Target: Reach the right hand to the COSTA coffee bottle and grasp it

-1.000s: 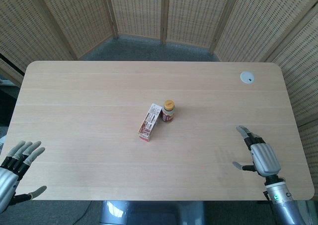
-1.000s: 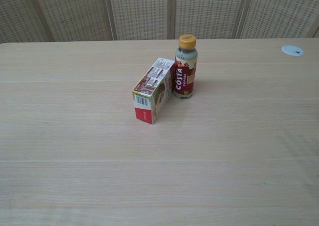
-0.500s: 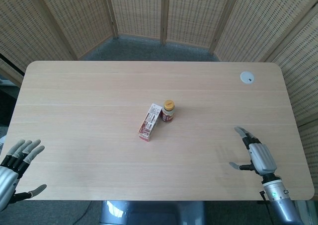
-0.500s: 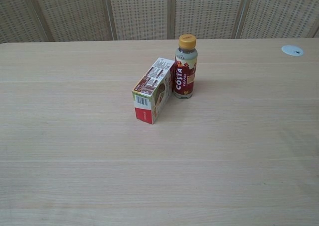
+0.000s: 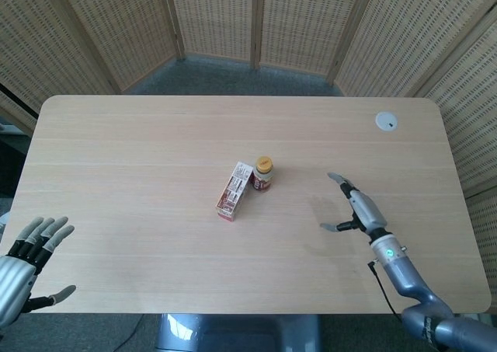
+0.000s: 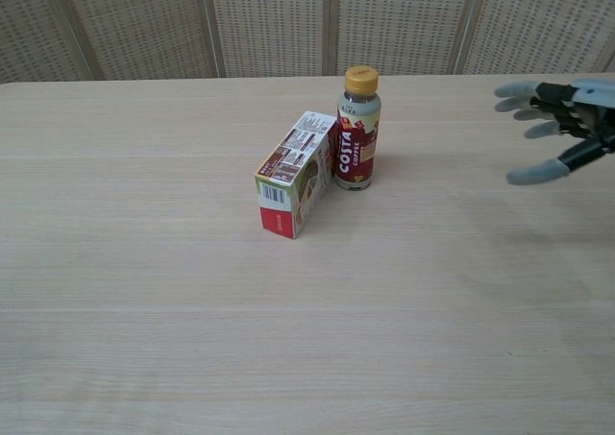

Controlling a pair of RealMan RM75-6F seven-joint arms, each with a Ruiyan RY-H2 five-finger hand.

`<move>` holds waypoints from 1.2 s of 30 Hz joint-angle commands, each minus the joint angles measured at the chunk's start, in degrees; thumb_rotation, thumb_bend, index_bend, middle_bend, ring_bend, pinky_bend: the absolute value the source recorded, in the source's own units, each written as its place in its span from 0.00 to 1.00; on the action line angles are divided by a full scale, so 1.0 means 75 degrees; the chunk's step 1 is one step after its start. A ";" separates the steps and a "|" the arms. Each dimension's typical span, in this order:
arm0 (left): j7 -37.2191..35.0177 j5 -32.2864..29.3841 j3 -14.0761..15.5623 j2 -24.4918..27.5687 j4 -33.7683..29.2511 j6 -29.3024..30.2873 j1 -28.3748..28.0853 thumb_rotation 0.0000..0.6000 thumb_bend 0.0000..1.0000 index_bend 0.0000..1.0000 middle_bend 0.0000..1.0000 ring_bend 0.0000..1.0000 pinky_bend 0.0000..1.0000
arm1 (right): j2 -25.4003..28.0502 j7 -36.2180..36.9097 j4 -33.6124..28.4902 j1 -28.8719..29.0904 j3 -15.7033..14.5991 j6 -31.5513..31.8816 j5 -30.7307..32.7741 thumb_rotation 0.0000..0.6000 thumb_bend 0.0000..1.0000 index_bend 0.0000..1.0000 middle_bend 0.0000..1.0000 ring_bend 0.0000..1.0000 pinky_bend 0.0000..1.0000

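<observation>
The COSTA coffee bottle (image 5: 263,174) (image 6: 357,130) stands upright near the table's middle, with a yellow cap and a dark red label. My right hand (image 5: 359,210) (image 6: 561,127) hovers to its right with fingers spread, holding nothing, a clear gap away from the bottle. My left hand (image 5: 27,266) stays open at the table's near left corner and does not show in the chest view.
A small carton (image 5: 234,191) (image 6: 295,173) lies against the bottle's left side. A white round disc (image 5: 386,120) sits at the far right of the table (image 5: 140,142). Wicker screens stand behind.
My right hand has moved left and forward from the table's near right edge toward the bottle, coming into the chest view. The bottle, carton and left hand have not moved.
</observation>
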 commanded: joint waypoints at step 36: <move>0.0066 -0.0597 -0.0192 -0.0132 0.0087 -0.0386 -0.0172 1.00 0.05 0.11 0.00 0.00 0.00 | -0.3941 -0.0376 0.3084 0.2546 0.2283 -0.0410 0.2827 1.00 0.00 0.04 0.05 0.00 0.00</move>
